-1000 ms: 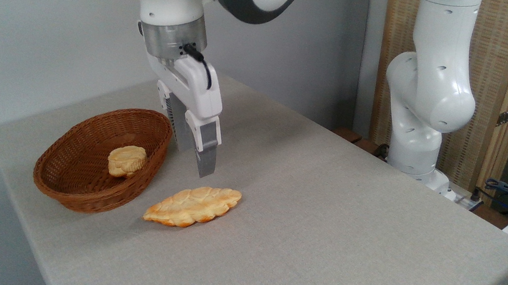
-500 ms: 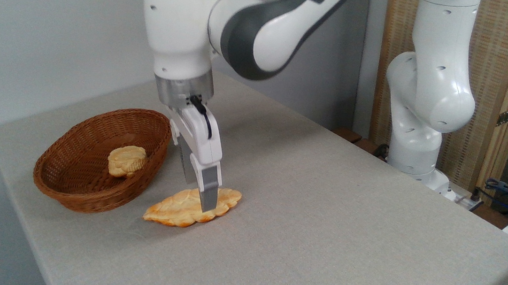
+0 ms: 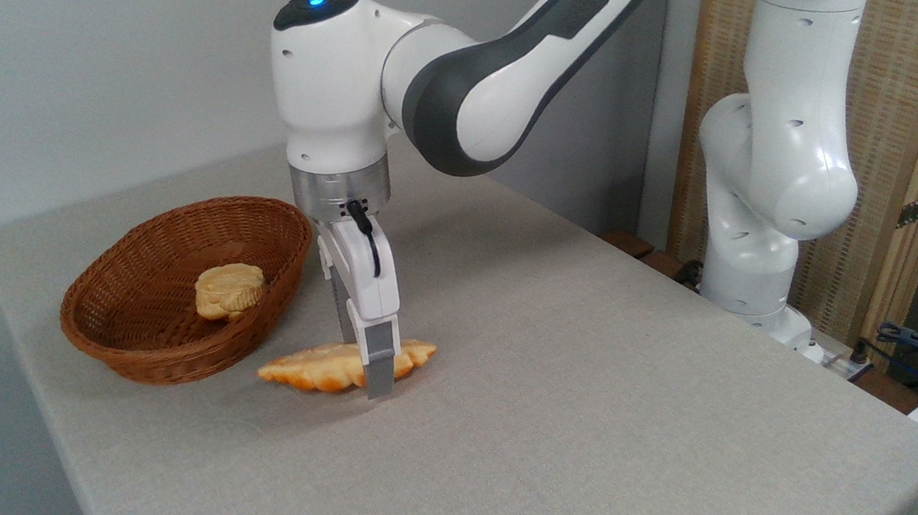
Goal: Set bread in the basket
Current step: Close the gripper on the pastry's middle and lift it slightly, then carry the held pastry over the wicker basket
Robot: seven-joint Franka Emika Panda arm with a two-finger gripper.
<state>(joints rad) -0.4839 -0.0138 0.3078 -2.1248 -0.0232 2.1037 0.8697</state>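
The basket (image 3: 174,287) sits on the table (image 3: 580,407) at left with a small bun (image 3: 229,290) inside; the bread (image 3: 328,365) lies just right of it, straddled by the gripper (image 3: 366,371).

Arm (image 3: 478,80): glossy white shells, dark grey joint band. Blue indicator light on black cap atop wrist housing. Brushed silver flange ring below wrist. Gripper (image 3: 366,367): white body, grey finger pads; black cable looped from flange to gripper body.
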